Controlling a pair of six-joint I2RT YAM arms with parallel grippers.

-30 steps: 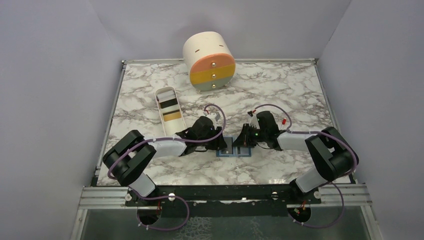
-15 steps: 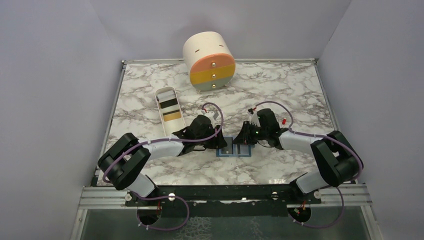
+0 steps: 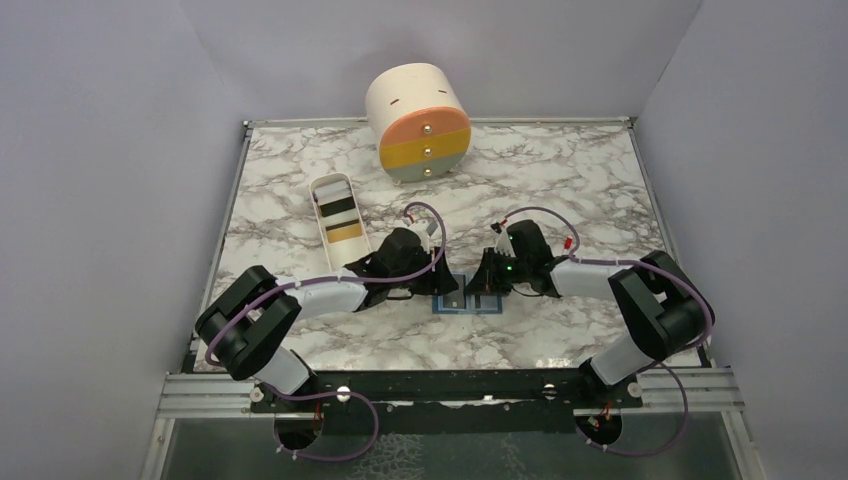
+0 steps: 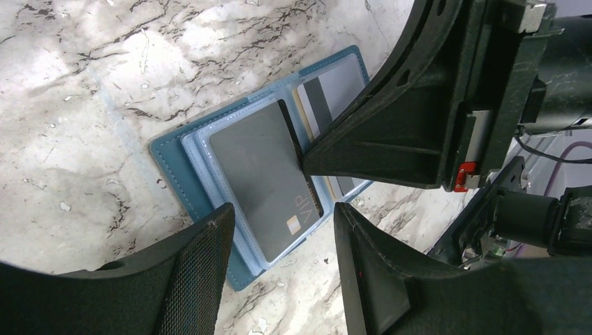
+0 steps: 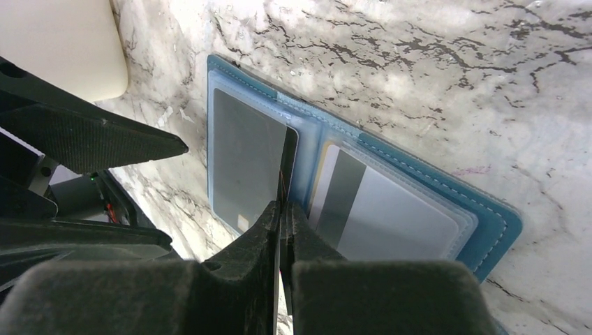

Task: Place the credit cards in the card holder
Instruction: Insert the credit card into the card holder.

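Close to the arm bases, flat on the marble table point(image 3: 560, 180) and between both grippers: card holder point(image 4: 171, 157), opened out, lighter blue inside facing up. In the half toward the left arm, tucked in a clear sleeve, dark grey card point(image 4: 258, 167) marked "VIP". In the other half, pale grey card point(image 5: 398, 216) with a dark stripe, a yellow edge peeking from beneath it. Above the near end of the dark grey card, left gripper point(image 4: 283, 208), jaws apart, gripping nothing, fingers clear of the holder. Opposite it, right gripper point(image 5: 283, 208), jaws pressed together, tips down at the inner edge of the dark grey card by the fold. Cannot tell whether that edge is pinched between them or merely touched. Farther back on the left, well apart from the holder, long white tray point(image 3: 329, 181) holding two more credit cards: striped card point(image 3: 338, 208) at the far end, gold card point(image 3: 344, 232) nearer. Farthest, at the back edge, cream cylinder point(image 3: 415, 100) on its side, with orange, yellow and grey drawers facing forward.
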